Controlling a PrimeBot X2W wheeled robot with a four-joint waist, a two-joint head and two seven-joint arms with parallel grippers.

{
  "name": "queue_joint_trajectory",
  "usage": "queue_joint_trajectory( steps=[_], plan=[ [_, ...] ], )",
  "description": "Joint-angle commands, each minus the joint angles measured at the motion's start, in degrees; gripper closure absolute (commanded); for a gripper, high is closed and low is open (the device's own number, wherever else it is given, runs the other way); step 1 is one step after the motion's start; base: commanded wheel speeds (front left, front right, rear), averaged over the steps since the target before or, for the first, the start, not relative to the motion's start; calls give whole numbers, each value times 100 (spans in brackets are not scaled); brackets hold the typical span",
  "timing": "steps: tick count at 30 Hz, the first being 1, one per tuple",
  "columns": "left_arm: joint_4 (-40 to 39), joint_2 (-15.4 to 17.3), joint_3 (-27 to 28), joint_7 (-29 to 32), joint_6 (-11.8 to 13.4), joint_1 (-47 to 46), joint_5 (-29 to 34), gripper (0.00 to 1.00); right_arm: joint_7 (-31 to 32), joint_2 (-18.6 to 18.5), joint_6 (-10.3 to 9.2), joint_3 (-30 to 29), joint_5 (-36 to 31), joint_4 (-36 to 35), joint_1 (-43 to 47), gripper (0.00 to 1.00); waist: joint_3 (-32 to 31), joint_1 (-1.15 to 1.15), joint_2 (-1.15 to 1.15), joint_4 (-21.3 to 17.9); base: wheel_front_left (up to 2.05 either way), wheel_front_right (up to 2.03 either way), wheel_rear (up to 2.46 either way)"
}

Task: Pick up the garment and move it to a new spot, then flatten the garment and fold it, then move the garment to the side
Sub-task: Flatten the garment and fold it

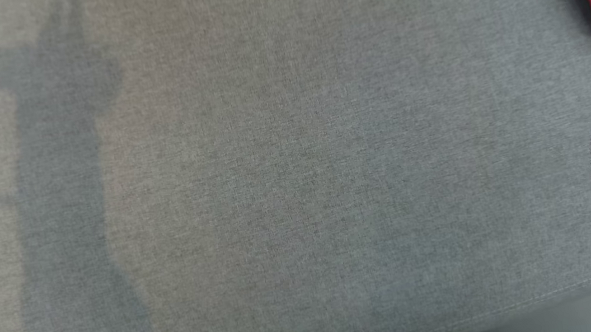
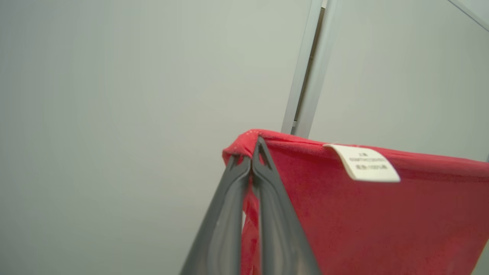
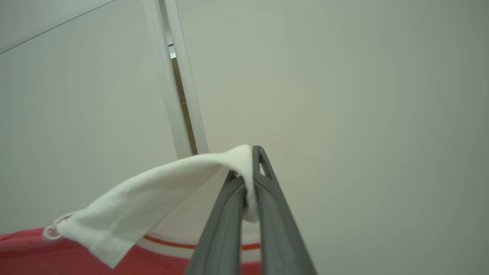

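Our left gripper (image 2: 247, 160) pinches the top edge of the red garment (image 2: 363, 217). Our right gripper (image 3: 248, 172) pinches its white trim (image 3: 153, 191). The garment hangs between our two grippers.

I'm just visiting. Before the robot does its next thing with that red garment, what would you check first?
1. Left pincer shut on the red garment's edge: ok.
2. Right pincer shut on its white trim: ok.
3. Gray surface lies flat for spreading: ok.
4. Garment hanging free of the surface: cannot tell.
5. Cloth taut between both pincers: cannot tell.
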Motion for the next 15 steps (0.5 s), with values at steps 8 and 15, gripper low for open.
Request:
queue_joint_trajectory(
  steps=[8, 15],
  plan=[
    [853, -22, -991, -1547, -152, 944, 164, 100, -1111, -28, -8, 1205, 75, 714, 1298, 100, 179, -1, 0, -14, 0, 0, 0],
    [335, 6, -1165, -1758, -152, 3501, -153, 100, -1390, -537, -8, 1641, 247, -238, 4303, 100, -240, -1, 0, 73, 0, 0, 0]
  ],
)
